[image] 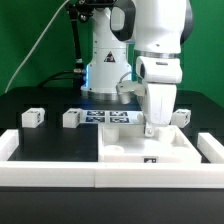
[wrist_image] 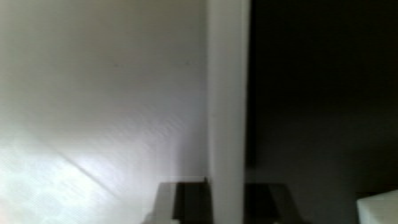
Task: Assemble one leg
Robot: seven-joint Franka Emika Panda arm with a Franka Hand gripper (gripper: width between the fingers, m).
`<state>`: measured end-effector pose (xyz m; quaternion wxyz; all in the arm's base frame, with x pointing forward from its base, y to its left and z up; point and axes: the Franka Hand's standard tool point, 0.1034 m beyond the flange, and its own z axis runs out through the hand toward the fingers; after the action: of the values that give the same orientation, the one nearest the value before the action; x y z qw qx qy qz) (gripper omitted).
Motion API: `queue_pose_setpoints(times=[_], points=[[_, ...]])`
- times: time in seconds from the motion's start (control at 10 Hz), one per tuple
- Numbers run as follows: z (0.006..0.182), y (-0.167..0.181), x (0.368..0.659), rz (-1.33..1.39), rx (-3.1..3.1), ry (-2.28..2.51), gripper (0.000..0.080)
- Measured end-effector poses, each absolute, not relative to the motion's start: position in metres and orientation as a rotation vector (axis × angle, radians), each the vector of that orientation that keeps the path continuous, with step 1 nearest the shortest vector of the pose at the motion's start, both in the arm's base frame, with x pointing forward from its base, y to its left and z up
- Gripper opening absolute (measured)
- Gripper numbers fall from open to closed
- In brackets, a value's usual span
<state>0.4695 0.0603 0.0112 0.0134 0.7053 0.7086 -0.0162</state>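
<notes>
1 leg [image: 183, 117] lies just beside the end effector [image: 150, 128], exterior view's right.

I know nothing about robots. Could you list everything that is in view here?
legs: three seen, white, tagged; two at the exterior view's left, one at its right
slab: one, white, front of table
marker board: one, white, behind the slab
rails: white, around the slab's front and sides
table: one, black
backdrop: green, behind
arm: one, white, above the slab
gripper: one, low over the slab; open or shut unclear
</notes>
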Motion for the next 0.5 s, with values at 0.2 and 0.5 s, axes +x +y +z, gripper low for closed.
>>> queue_pose_setpoints(times=[0.2,0.5], points=[[0.009,0.072,0.480,-0.027,2.189,2.214,0.0059],[0.009,0.085,0.491,-0.016,2.221,2.187,0.0059]])
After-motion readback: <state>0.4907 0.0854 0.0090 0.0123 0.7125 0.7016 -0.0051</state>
